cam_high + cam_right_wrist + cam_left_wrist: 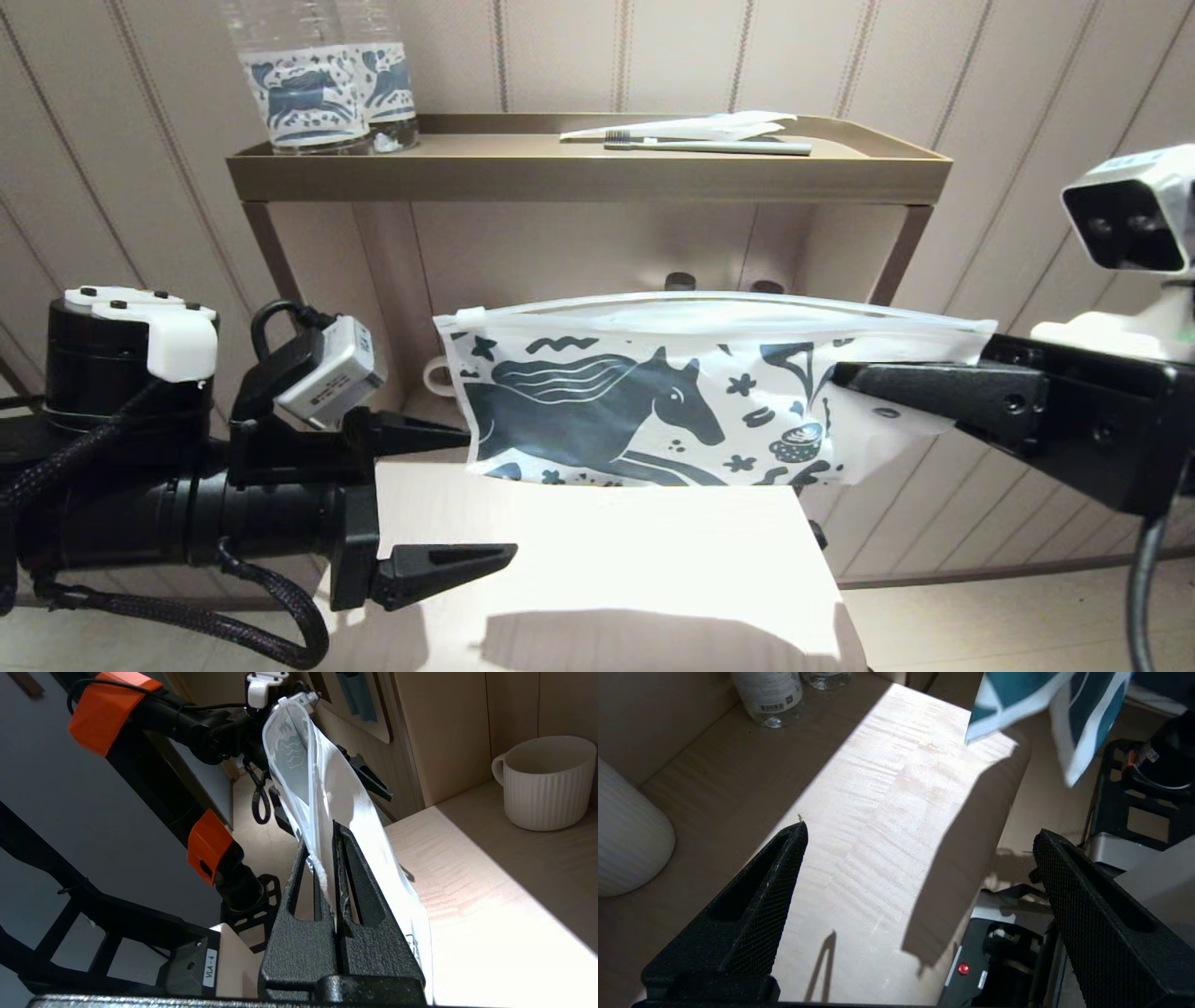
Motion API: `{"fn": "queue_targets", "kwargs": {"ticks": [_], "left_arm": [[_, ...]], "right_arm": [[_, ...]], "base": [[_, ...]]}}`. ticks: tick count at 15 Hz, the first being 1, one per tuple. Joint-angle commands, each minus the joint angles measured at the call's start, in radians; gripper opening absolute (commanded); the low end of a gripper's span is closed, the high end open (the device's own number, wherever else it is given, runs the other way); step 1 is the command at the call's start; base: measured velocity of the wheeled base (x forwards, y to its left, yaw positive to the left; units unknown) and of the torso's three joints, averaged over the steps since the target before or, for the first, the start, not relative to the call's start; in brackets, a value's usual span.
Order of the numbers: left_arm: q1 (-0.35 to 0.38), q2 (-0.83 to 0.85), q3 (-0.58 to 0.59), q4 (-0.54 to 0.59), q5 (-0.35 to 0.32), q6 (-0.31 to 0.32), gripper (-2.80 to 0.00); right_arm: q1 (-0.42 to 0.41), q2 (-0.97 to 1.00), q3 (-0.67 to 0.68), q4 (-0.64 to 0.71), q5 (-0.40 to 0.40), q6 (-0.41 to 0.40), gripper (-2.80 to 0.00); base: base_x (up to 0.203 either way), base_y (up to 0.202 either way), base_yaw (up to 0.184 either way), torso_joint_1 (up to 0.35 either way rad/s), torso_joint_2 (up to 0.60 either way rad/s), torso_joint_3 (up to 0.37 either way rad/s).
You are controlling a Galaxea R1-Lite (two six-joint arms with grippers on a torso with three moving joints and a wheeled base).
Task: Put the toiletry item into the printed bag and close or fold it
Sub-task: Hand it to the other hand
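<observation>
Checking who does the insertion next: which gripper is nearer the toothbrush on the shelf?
Neither is close; the right gripper is somewhat nearer, below the toothbrush, shut on the printed bag. The left gripper is open, lower and farther left.

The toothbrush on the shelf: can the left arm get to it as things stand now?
Probably yes. The left claw is open and empty, and the bag, held up by the right claw, hangs below the toothbrush, not across it.

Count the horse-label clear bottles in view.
2: both stand side by side at the left end of the shelf tray, one bottle in front, the other bottle partly behind it. Their tops are cropped.
</observation>
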Motion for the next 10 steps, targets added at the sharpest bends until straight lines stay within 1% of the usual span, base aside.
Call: {"fn": "queue_targets", "kwargs": {"ticks": [1, 3, 6, 7, 8, 10], "left_arm": [[0.0, 0.009, -0.016, -0.01, -0.017, -0.006, 0.0], [0.0, -0.029, -0.022, -0.014, -0.024, -0.025, 0.0], [0.0, -0.035, -0.023, -0.014, -0.026, -0.025, 0.0], [0.0, -0.037, -0.023, -0.015, -0.034, -0.025, 0.0], [0.0, -0.051, -0.024, -0.015, -0.058, -0.025, 0.0], [0.001, -0.064, -0.029, -0.015, -0.068, -0.028, 0.0]], "right_arm": [[0.005, 0.004, 0.016, -0.005, 0.01, -0.017, -2.8], [0.011, 0.015, 0.027, -0.005, 0.011, -0.043, -2.8], [0.014, 0.036, 0.045, -0.006, 0.023, -0.075, -2.8], [0.015, 0.041, 0.047, -0.005, 0.024, -0.088, -2.8], [0.014, 0.056, 0.047, -0.005, 0.024, -0.1, -2.8], [0.015, 0.068, 0.047, -0.005, 0.025, -0.103, -2.8]], "base": [[0.0, 0.0, 0.0, 0.0, 0.0, 0.0], [0.0, 0.0, 0.0, 0.0, 0.0, 0.0], [0.0, 0.0, 0.0, 0.0, 0.0, 0.0], [0.0, 0.0, 0.0, 0.0, 0.0, 0.0], [0.0, 0.0, 0.0, 0.0, 0.0, 0.0], [0.0, 0.0, 0.0, 0.0, 0.0, 0.0]]}}
